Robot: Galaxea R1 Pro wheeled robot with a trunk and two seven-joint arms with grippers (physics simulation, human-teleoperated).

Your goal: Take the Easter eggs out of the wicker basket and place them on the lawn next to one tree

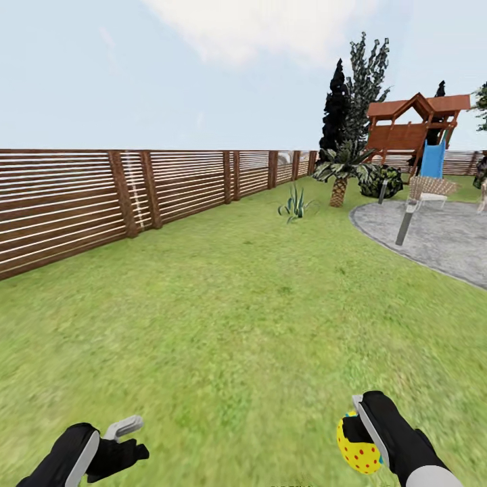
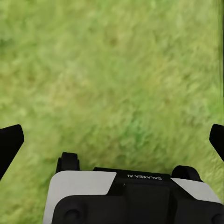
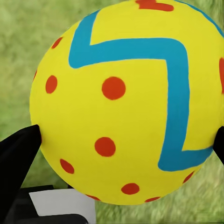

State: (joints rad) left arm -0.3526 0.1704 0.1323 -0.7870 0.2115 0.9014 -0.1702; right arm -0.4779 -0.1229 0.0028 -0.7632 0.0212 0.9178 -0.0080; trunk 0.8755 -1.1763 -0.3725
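one easter egg [image 3: 126, 102] sat clamped between the fingers of the right gripper [image 1: 362, 433], low at the right of the head view, yellow with red dots; the right wrist view showed its blue zigzag band and a dark fingertip pressed to each side. the left gripper [image 1: 115, 443] hung low on the other side with its fingers spread wide and nothing between them, just grass under it in the left wrist view.

all around lay the lawn [image 1: 223, 304], with the brown slatted fence [image 1: 81, 196] running along the left and a grey paved area [image 1: 433, 233] curving in at the right. further off stood a short palm [image 1: 340, 177], a spiky plant [image 1: 295, 205], a dark cypress [image 1: 335, 108], a wooden play tower with a blue slide [image 1: 414, 132] and a pale woven chair [image 1: 430, 187].

judging by this, the job was partway at best: one egg was out and being carried, not yet set down by any tree. the other two eggs and the wicker basket could not be placed from these pictures, so how many were already laid down was impossible to say. no slim-trunked tree could be picked out for certain; the far right edge cut off some foliage, and the distant garden was too small and blurred to read.
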